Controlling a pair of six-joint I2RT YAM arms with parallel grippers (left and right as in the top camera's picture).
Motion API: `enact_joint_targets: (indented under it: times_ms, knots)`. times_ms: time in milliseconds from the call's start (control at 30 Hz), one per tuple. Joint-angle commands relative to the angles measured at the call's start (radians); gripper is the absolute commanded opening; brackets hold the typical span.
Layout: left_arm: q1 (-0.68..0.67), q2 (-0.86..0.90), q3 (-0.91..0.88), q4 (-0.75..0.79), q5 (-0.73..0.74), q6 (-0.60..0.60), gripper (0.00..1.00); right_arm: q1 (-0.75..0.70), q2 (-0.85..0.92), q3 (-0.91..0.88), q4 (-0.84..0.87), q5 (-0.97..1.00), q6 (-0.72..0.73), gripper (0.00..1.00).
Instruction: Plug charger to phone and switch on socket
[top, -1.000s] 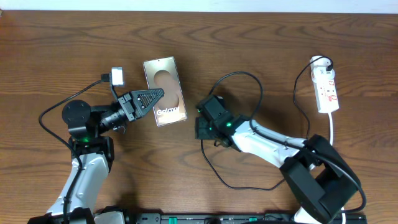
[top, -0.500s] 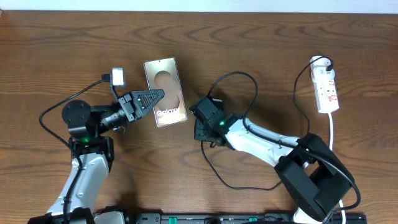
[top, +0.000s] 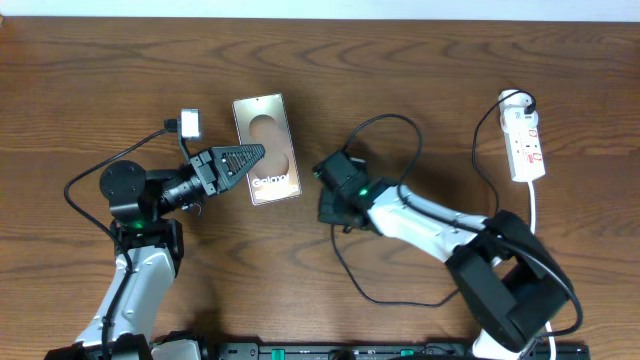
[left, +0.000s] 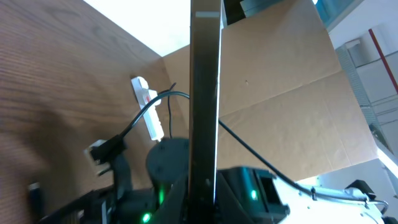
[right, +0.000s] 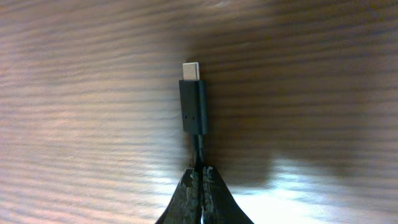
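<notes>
Charger (right: 193, 107) is pinched by the right gripper (right: 200, 177): its fingers are pressed together on the thin cable just behind the black plug, and the metal tip points free over the table (top: 100, 80). The phone (top: 270, 140) lies near, to the left of this gripper, and the left gripper (top: 256, 153) seems clamped on its long edge, since the left wrist view shows the slab edge-on. I judge the step in hand is bringing the plug to the phone. The next move calls for exact lining of the tip with the port on the phone's lower edge. The socket (top: 524, 140) lies well apart on the right and waits for the last step
</notes>
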Motion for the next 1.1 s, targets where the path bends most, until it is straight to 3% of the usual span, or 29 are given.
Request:
enact_joint_targets:
  times_ms: [0, 233, 467, 733, 1067]
  knots:
    - [0.003, -0.007, 0.032, 0.012, 0.02, -0.025, 0.07, -0.063, -0.06, -0.047, -0.086, -0.001, -0.078, 0.01]
    - [0.003, -0.007, 0.032, 0.012, 0.02, -0.026, 0.07, -0.06, -0.43, -0.047, -0.212, -0.315, -0.392, 0.01]
    - [-0.003, -0.007, 0.032, 0.012, 0.004, -0.053, 0.08, 0.037, -0.703, -0.055, -0.335, -0.375, -0.443, 0.01]
    - [-0.098, -0.008, 0.032, 0.013, -0.06, -0.046, 0.08, 0.164, -0.736, -0.078, -0.311, -0.324, -0.399, 0.01]
    - [-0.198, -0.007, 0.032, 0.013, -0.221, 0.029, 0.07, 0.168, -0.719, -0.078, -0.305, -0.216, -0.318, 0.01]
